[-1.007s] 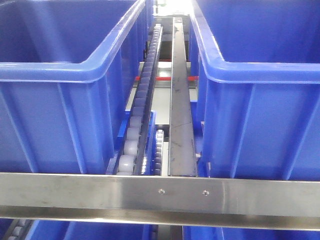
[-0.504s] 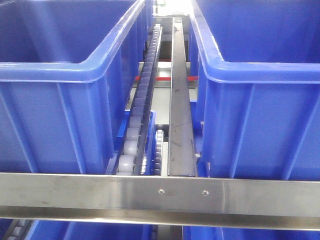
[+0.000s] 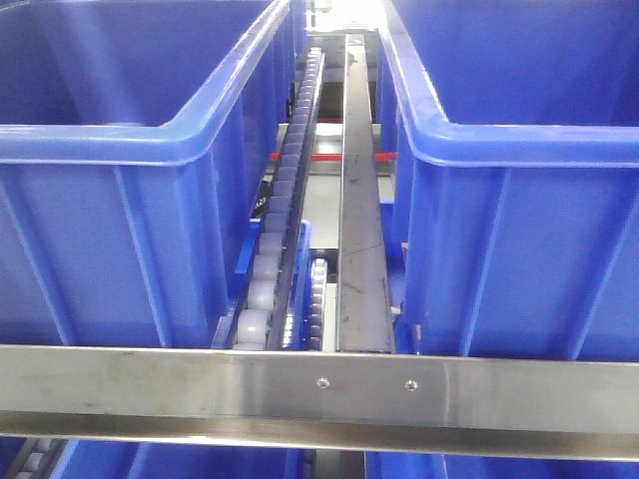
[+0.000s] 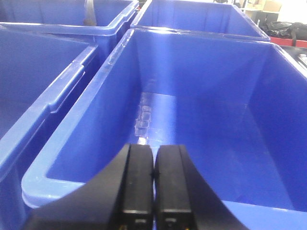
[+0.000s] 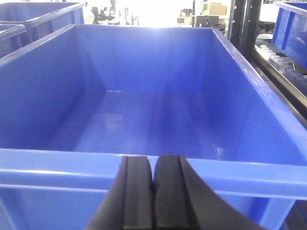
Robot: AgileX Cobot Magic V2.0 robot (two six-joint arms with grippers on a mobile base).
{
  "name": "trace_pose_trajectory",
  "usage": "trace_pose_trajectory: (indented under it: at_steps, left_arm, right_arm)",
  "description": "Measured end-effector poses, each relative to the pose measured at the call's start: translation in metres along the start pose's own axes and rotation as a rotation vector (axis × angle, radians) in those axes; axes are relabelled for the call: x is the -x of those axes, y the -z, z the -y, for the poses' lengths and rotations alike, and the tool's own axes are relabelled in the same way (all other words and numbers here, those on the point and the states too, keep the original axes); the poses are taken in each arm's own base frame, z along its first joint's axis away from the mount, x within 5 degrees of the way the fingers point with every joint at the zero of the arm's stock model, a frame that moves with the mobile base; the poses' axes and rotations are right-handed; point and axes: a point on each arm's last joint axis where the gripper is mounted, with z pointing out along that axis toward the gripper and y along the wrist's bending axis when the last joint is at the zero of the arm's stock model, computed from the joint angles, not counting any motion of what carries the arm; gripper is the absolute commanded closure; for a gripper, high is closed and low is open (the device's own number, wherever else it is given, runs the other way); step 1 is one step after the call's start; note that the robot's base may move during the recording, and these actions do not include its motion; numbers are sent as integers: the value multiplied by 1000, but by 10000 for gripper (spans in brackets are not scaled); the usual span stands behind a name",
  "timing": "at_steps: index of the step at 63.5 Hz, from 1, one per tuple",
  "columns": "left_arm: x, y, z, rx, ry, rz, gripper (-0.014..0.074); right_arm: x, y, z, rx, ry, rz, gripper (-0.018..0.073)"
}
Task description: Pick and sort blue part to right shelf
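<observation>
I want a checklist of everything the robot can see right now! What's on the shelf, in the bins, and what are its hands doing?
Surface: right shelf, steel front rail, roller track running back between two bins.
Job's things: blue part, nothing seen. Left bin and right bin sit either side of the track.
Clutter: nothing seen; the bins under both wrist cameras look empty.
Grippers: left gripper shut, holding nothing, over a bin. Right gripper shut, holding nothing, at a bin's near rim.
Cables: nothing seen.
Surroundings: more blue bins; bright, blurry room behind.
</observation>
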Motion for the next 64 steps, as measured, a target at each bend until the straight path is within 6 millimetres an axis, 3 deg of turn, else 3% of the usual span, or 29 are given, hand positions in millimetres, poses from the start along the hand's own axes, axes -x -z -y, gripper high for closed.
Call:
trace_pose_trajectory:
  at_steps: [45,64]
  left_arm:
    - [0,0,0,0,0,0,461]
    - [-12,2,3,-42,-2,-25,461]
  right_arm:
    - [1,0,0,0,-2,15,504]
    - [2,0,0,1,-2,18,504]
